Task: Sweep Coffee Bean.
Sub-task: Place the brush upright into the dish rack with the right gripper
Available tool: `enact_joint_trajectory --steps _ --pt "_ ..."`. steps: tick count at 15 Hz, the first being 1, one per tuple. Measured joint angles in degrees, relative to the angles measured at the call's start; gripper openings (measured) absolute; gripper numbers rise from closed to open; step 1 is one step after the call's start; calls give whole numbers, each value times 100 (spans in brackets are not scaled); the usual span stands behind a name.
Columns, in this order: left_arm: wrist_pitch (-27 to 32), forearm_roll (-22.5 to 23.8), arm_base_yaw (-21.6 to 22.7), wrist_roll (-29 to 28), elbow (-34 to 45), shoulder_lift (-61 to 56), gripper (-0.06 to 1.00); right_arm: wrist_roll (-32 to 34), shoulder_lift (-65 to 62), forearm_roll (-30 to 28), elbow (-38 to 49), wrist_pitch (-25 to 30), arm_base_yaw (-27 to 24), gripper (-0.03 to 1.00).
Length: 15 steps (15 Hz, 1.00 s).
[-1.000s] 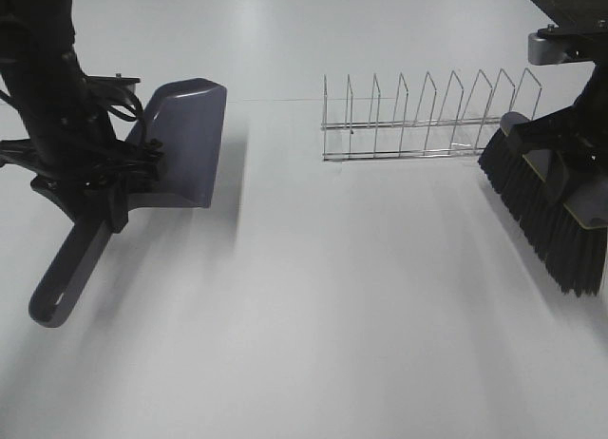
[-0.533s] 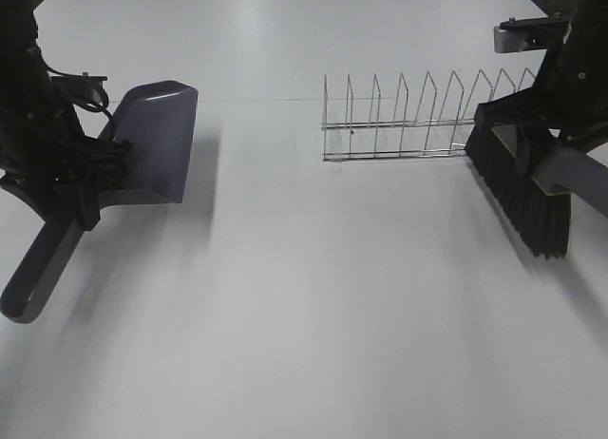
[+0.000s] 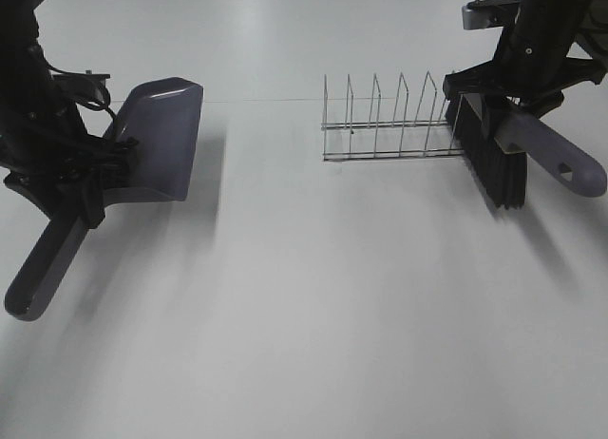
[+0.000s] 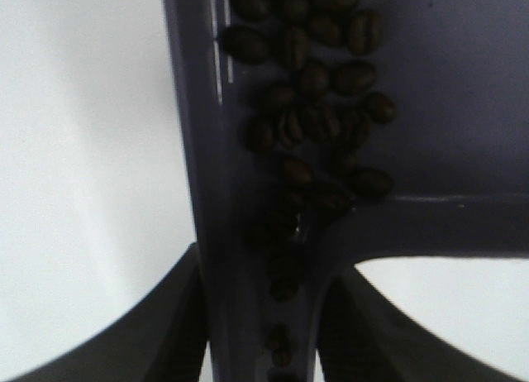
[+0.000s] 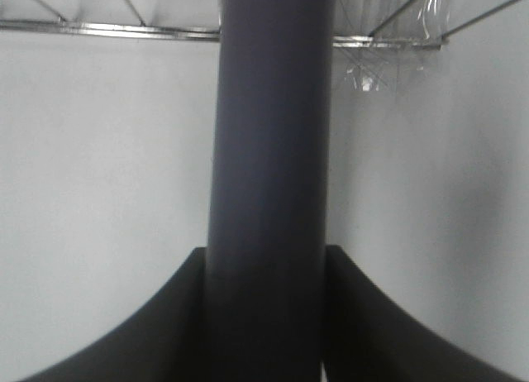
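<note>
Left wrist view gives me the answer I care about most: the coffee beans are in the dustpan, a dark cluster heaped against the raised side wall and trailing down into the hollow of the handle. The left gripper is clamped on that handle, its two fingers pressed to either side with no gap showing.

From the high camera, I take the wire rack as my reference. The dustpan hangs well away from the rack's left end, and the shadow it throws on the table tells me it is lifted clear. The brush sits at the rack's opposite end, bristles down and just beside the last dividers; I cannot tell whether they touch the wire. The right gripper is closed tight around the brush handle, which fills the space between its fingers.

I judge the sweeping itself done. I see no loose beans on the white surface in front of the rack. One dark speck shows near the rack's left end, too small for me to call it a bean or part of the wire. What seems left is parking the brush at the rack while the pan stays held, then letting go of the pan.
</note>
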Motion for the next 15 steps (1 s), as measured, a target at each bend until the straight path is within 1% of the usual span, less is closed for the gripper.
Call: enact_joint_trajectory --steps 3,5,8,12,13,14,15 --pt "-6 -69 0 0 0 0 34 -6 401 57 -544 74 -120 31" --pt "-6 -109 0 0 0 0 34 17 510 74 -728 97 -120 31" --pt "-11 -235 0 0 0 0 34 29 877 241 -1301 149 -126 31" --pt "-17 -413 0 0 0 0 34 120 980 355 -1467 292 -132 31" --pt "-17 -424 0 0 0 0 34 120 980 361 -1490 321 -132 33" --pt "-17 -424 0 -6 0 0 34 109 980 361 -1507 338 -132 36" --pt "-17 -430 0 -11 0 0 34 80 980 361 -1507 344 -132 47"
